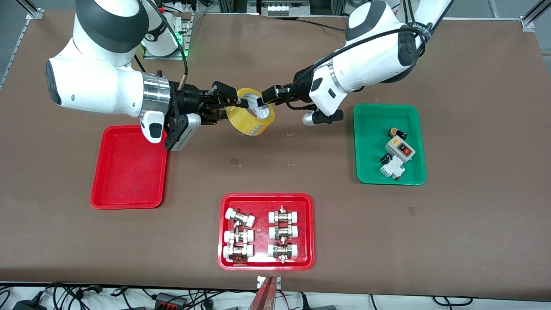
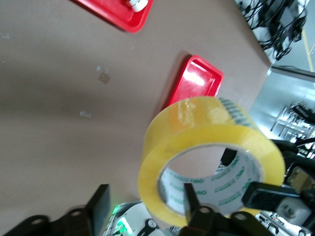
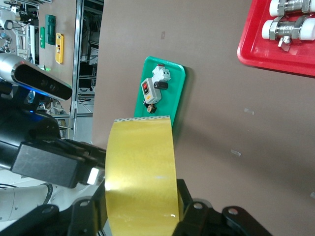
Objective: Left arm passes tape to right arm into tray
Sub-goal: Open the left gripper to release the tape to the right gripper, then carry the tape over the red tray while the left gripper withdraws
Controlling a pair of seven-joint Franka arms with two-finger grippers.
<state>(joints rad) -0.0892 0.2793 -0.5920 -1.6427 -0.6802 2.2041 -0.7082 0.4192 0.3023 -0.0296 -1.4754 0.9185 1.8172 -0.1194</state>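
Note:
The yellow tape (image 1: pixel 251 122) hangs in the air over the table's middle, between both grippers. My right gripper (image 1: pixel 233 106) is shut on the tape, its fingers pressing the roll's two flat sides; in the right wrist view the tape (image 3: pixel 140 157) fills the gap of the gripper (image 3: pixel 141 199). My left gripper (image 1: pixel 261 102) is open. In the left wrist view one finger (image 2: pixel 191 196) sits inside the tape's (image 2: pixel 206 123) core and the other finger (image 2: pixel 101 204) stands well clear of the roll. The plain red tray (image 1: pixel 129 168) lies empty under the right arm's wrist and also shows in the left wrist view (image 2: pixel 197 81).
A wider red tray (image 1: pixel 267 200) with several white-capped metal fittings lies near the front camera; it also shows in the right wrist view (image 3: pixel 256 49). A green tray (image 1: pixel 389 122) with small electrical parts lies toward the left arm's end of the table.

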